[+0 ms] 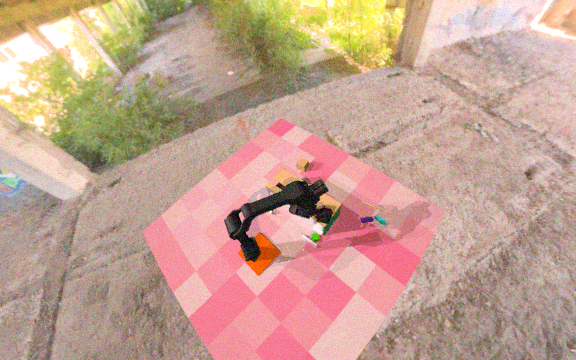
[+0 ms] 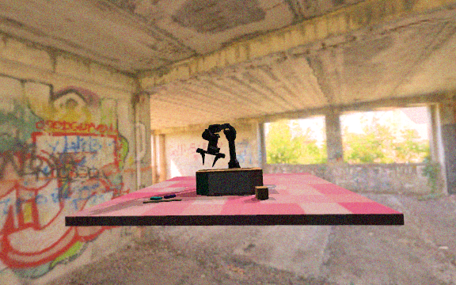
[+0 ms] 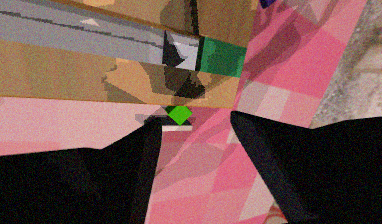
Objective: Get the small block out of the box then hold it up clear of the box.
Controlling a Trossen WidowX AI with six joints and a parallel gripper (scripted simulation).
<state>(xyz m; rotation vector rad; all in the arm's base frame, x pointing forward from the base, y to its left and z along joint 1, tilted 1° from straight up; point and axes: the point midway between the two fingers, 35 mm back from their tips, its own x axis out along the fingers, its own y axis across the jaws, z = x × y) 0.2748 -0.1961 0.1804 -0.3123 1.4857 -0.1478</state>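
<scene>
Widest first: the pink checked counter [image 1: 288,310] carries everything here, and on it sits the tan-topped box [image 1: 332,203], half hidden under the arm in the top view. From the exterior view the box [image 2: 229,181] shows only a dark back wall, so its shelf can't be read from there.

The arm [image 1: 268,202] rises off its orange base plate [image 1: 266,254], elbow bent, reaching across the box's near end with the wrist tipped down toward the counter. In the exterior view the gripper [image 2: 210,157] hangs above the box top, tips pointing down.

And there's the prize: the small green block [image 3: 180,114] is already out of the box, lying on the counter just beside the box's front edge, near the green end panel [image 3: 223,57]. The top view puts the block [image 1: 315,236] just below the wrist.

The fingers stand partly apart with nothing between them, the block ahead of the tips, nearer the one on the left of the wrist view.

It looks like a light, rigid cube, likely a bit slick; squeezing two opposite flat faces, centred, should hold it steady.
</scene>
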